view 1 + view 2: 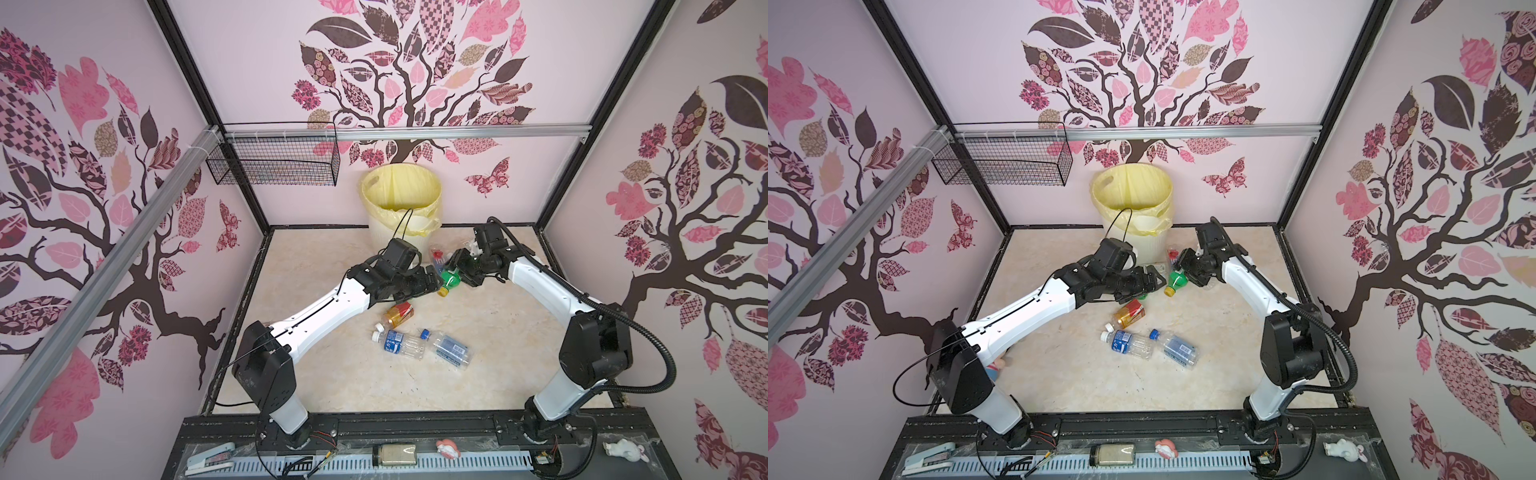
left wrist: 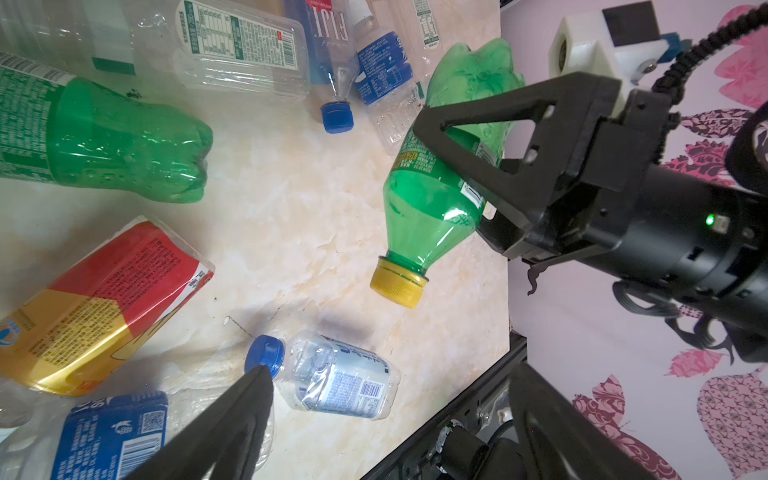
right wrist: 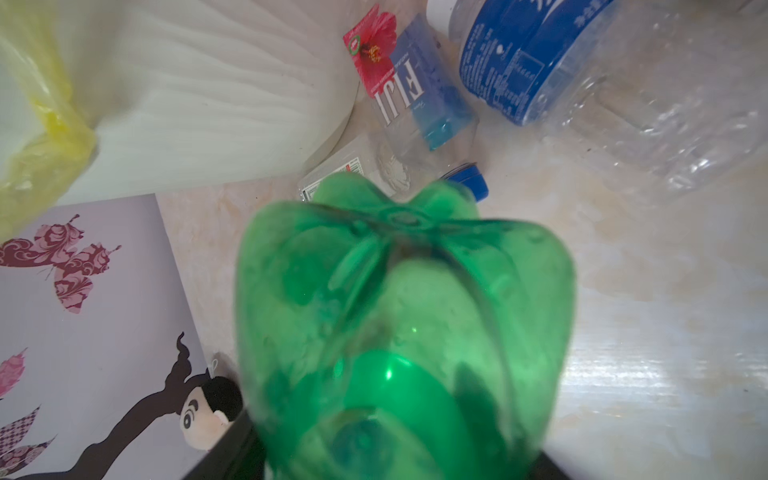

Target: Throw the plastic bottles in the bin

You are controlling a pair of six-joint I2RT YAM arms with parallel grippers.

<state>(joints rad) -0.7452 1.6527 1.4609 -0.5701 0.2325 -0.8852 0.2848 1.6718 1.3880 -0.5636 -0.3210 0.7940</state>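
Note:
My right gripper (image 1: 457,271) (image 2: 453,174) is shut on a green bottle with a yellow cap (image 1: 451,280) (image 1: 1177,279) (image 2: 432,208), held above the table in front of the bin (image 1: 432,183) (image 1: 1100,187), cap tilted down. In the right wrist view its base (image 3: 403,311) fills the space between the jaws. My left gripper (image 1: 436,283) (image 1: 1156,280) (image 2: 390,370) is open and empty, just left of that bottle. On the table lie a second green bottle (image 2: 124,137), an amber one with a red label (image 1: 398,314), and clear blue-labelled ones (image 1: 399,343) (image 1: 449,348).
A Fiji bottle (image 3: 419,95) and other clear bottles (image 3: 582,62) lie at the foot of the bin's ribbed wall (image 3: 208,104). A black wire basket (image 1: 274,166) hangs on the back rail at left. A plush doll (image 3: 203,419) lies by the wall.

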